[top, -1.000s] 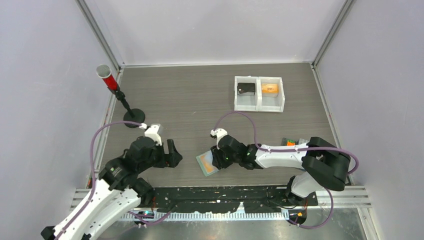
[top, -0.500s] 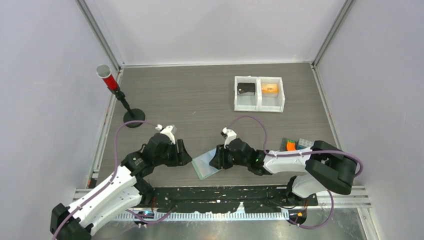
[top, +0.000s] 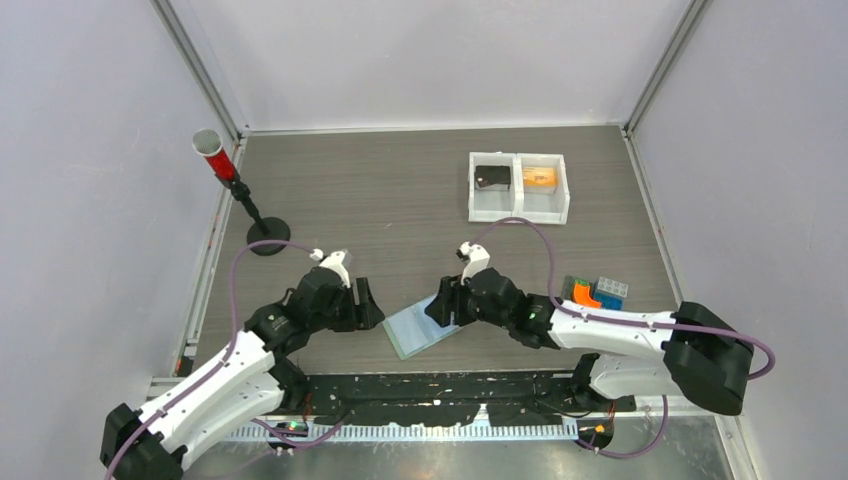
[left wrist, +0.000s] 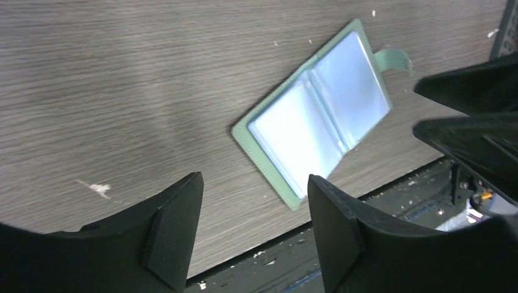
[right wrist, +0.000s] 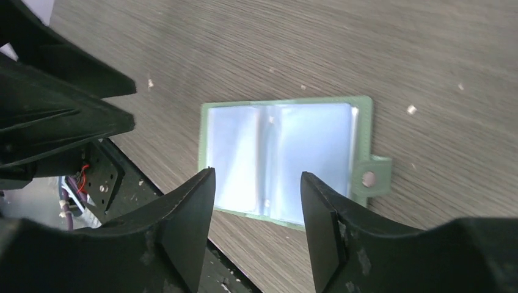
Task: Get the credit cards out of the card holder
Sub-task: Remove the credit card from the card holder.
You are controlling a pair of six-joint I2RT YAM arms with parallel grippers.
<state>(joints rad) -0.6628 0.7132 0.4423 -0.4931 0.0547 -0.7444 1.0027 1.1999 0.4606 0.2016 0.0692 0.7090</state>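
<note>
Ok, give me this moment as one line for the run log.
holder: sage-green bifold card holder open flat on table, pockets up | left tool: open, empty, beside it | right tool: open, empty, at its edge

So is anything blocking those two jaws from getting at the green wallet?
Nothing visible. The card holder lies open on the table, with only bare wood between it and the left jaws; the right jaws hang over its edge.

Bright even light; soft shadows; glare whitens card holder (left wrist: 317, 131) pockets; jaws dark in wrist views.
</note>
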